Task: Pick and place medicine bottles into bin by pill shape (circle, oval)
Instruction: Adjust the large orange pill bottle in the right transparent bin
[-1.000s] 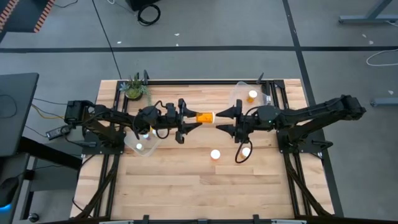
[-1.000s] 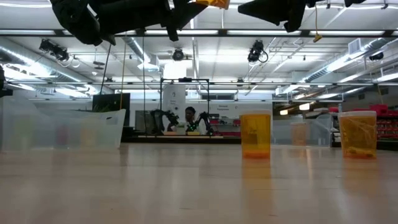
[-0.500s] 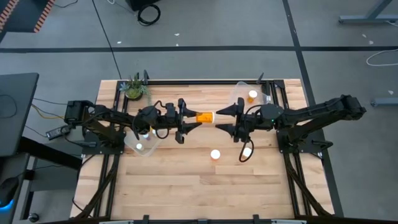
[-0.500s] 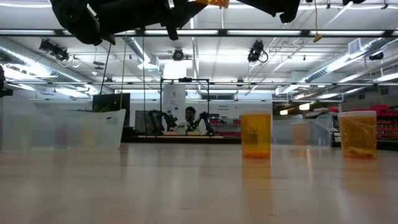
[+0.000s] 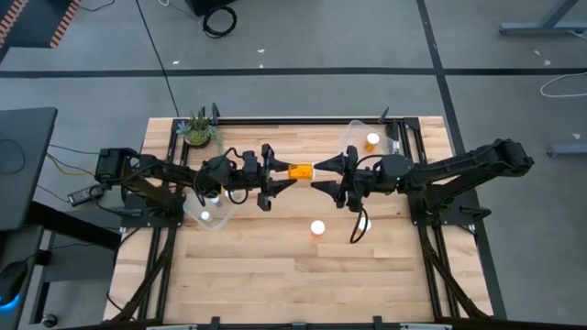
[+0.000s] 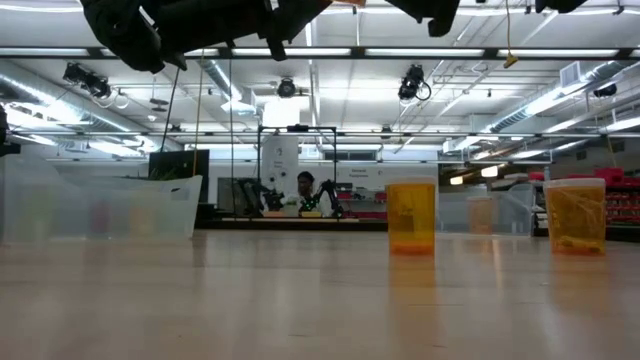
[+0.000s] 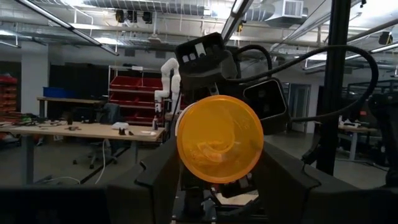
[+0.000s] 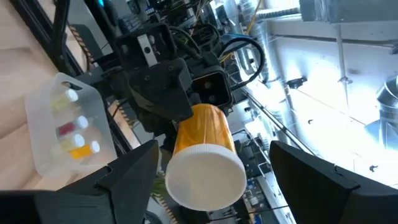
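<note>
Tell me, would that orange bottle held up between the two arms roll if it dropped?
Probably: the bottle is a smooth cylinder held sideways by the left gripper. It looks rigid and light, mostly see-through. The white cap faces the open right gripper.

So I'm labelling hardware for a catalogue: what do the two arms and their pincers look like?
Both arms are matte black and jointed. The left pincer and right pincer each end in two dark, tapering, wedge-shaped fingers. Black cables loop along the links, one hanging below the right arm's wrist. The left arm's wrist carries a boxy camera module with a round lens.

Left gripper [image 5: 278, 175] holds bottle [image 5: 299, 171] (midair) — right gripper [image 5: 328, 174] flanking.
</note>
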